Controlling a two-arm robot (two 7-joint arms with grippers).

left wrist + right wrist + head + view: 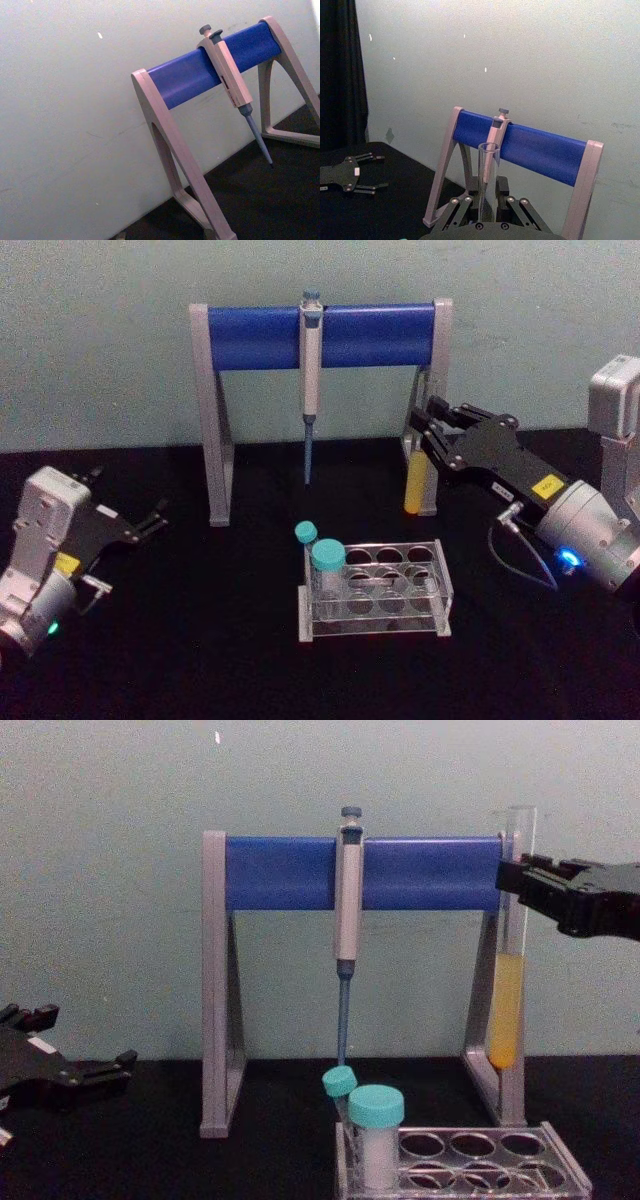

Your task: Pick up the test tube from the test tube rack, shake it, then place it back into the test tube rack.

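Head camera first: my right gripper (422,432) is closed on the test tube (413,488) and holds it upright. The tube is off the test tube rack (441,592), behind it, and just in front of the right leg of the pipette stand (214,410). Yellow liquid fills the tube's lower part. The rack sits on the black table (200,640) with two teal-capped tubes (327,558) at its left end. My left gripper (152,518) is low at the left, fingers spread, with nothing between them.

Left wrist camera: I get the stand's blue bar and the grey pipette (235,85) hanging from it against the pale wall.

Right wrist camera: the tube's open rim stands straight up between my right fingers, with the stand behind it. The left gripper lies far off over the black table, open and empty.

Chest camera: the right gripper reaches in from the right edge and clamps the tube near its top, above the liquid. The tube's rounded bottom hangs higher than the rack's top plate.
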